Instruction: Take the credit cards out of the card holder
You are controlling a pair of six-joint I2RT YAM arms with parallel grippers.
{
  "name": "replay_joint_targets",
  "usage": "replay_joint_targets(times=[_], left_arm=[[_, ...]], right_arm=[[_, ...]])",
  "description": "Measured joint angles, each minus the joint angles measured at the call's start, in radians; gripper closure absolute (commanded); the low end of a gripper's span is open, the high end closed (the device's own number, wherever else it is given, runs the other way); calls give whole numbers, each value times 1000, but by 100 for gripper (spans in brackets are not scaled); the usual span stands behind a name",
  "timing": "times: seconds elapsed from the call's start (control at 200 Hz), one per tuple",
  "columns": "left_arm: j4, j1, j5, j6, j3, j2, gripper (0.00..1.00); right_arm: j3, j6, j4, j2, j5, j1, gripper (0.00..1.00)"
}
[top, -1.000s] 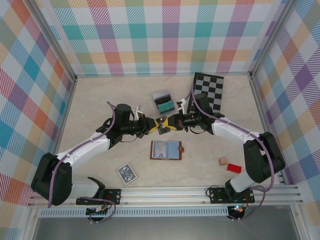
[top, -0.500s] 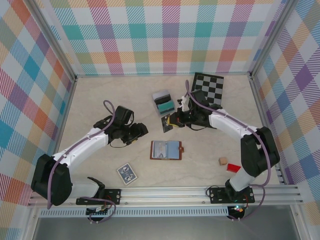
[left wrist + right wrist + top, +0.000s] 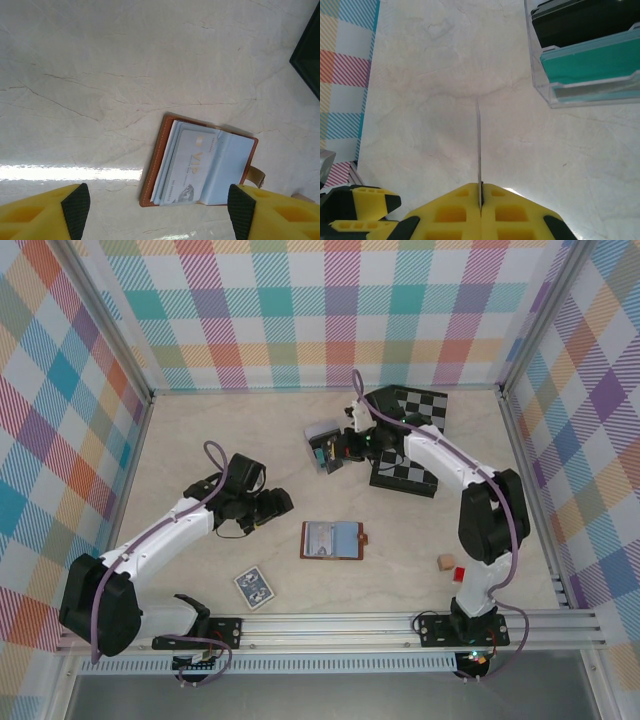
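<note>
The holder (image 3: 232, 162) looks like brown stitched leather with matt blue-grey lining; the card (image 3: 192, 167) in it is smooth plastic. The table (image 3: 100, 60) is smooth, marble-patterned, with a glossy sheen. The box (image 3: 590, 92) is clear plastic.

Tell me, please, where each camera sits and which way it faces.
Top external: high behind the left arm and right arm, looking down at them and the table.
Left wrist: faces down at the open card holder; left fingers show, spread.
Right wrist: faces the small box across the table; right fingers pinch an edge-on card.
Shared: the card holder, in top and left wrist.
</note>
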Motion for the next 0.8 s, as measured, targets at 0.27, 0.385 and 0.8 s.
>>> replay_joint_targets(times=[0.27,0.385,0.8], left_arm=[[95,1,61,-29,0,-17,19],[137,1,93,-52,8,13,17],[508,12,285,-198,196,296,24]], right_arm=[[23,-32,0,24,-20,-20,100],[38,-30,0,24,-34,-34,100],[37,138,106,24,-266,-91,100]])
